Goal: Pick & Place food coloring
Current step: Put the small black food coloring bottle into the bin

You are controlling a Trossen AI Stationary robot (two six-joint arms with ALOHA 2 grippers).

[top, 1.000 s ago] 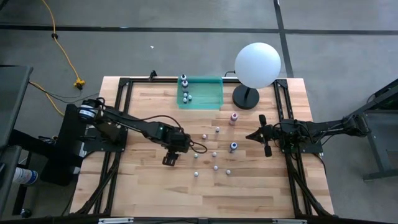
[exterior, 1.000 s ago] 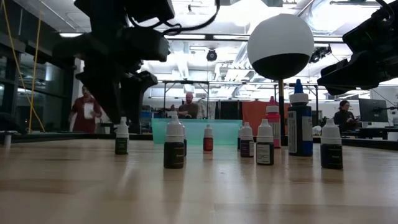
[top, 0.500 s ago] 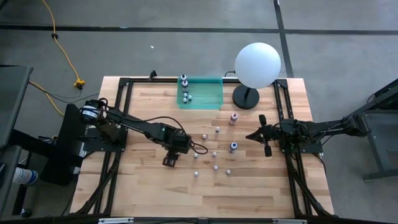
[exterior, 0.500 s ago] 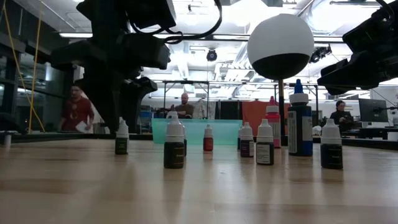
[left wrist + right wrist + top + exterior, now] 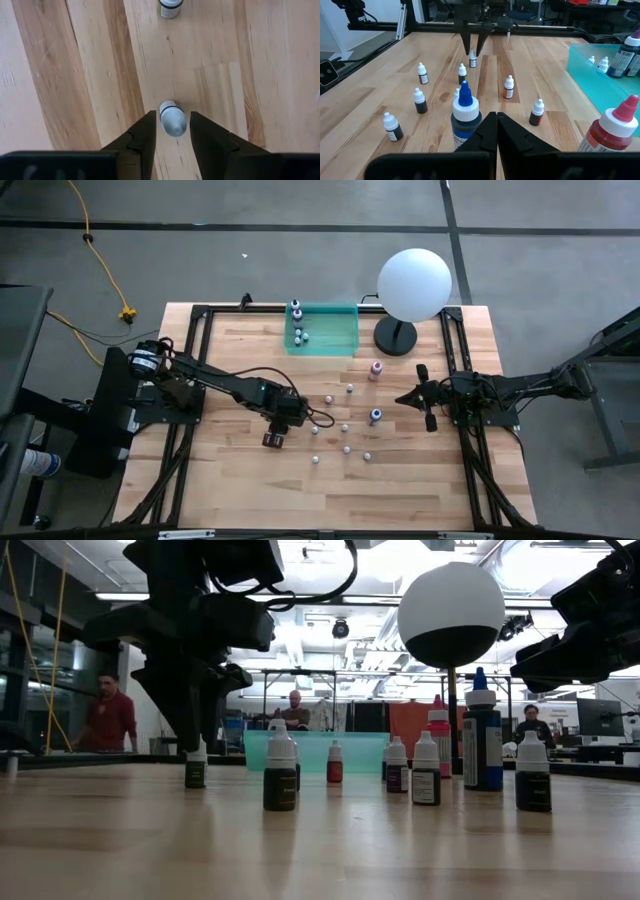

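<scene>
Several tiny food coloring bottles [image 5: 345, 430] stand upright on the wooden table, with a taller blue one [image 5: 375, 416] and a pink one [image 5: 376, 369]. More bottles stand in the left end of the teal tray [image 5: 335, 330]. My left gripper [image 5: 172, 131] points down over the leftmost small bottle [image 5: 172, 118], which stands on its base. One finger is on each side of its white cap, with a thin gap on either side. My right gripper [image 5: 496, 125] hangs shut above the table's right side, behind the blue bottle [image 5: 465, 117].
A white globe lamp [image 5: 414, 284] stands on its black base at the far right, next to the tray. Black frame rails [image 5: 190, 380] run along the table's left and right sides. Bare wood lies near the front edge. People move in the room behind [image 5: 105, 720].
My left gripper has stayed over the leftmost small bottle, and its fingers have drawn closer together around the bottle's cap. The bottle has not moved. A person in the room behind has walked a little.
</scene>
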